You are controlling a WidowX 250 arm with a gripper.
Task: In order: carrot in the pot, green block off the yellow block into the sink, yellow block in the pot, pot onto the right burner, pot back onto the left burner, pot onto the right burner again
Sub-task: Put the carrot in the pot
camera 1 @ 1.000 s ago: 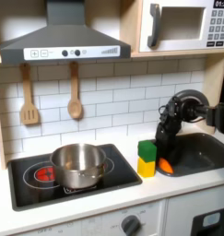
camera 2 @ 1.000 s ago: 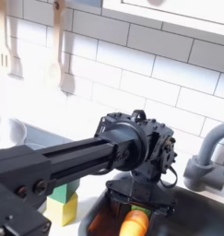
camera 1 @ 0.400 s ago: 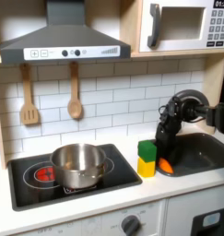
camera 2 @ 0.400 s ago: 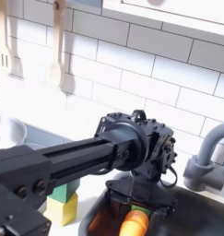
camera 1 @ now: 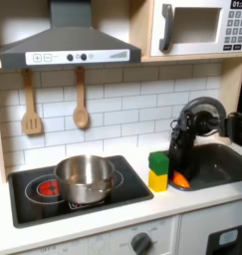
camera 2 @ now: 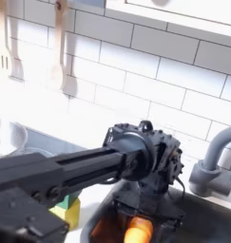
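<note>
Carrot [camera 1: 179,179]: lay at the sink's [camera 1: 227,164] left edge, beside the stacked blocks.
Gripper [camera 2: 138,220]: reached down over the carrot [camera 2: 137,231]; its grip could not be told.
Green block [camera 1: 158,161]: sat atop yellow block [camera 1: 157,180].
Pot [camera 1: 85,177]: stood on the right burner.

A white toy-kitchen counter [camera 1: 122,214] is carrying everything, running across the first exterior view with a black stovetop [camera 1: 33,202] set into its left part and a dark sink [camera 1: 227,164] sunk into its right part. The pot [camera 1: 85,177] is sitting on the stovetop, covering most of the right burner, while the left burner's red ring [camera 1: 48,186] is showing just beside it. The yellow block [camera 1: 157,180] is resting on the counter between stovetop and sink, with the green block [camera 1: 158,162] stacked on top. The carrot [camera 1: 178,179] is lying at the sink's left edge, just right of the blocks; in the second exterior view the carrot [camera 2: 137,231] is showing near the bottom.
</note>
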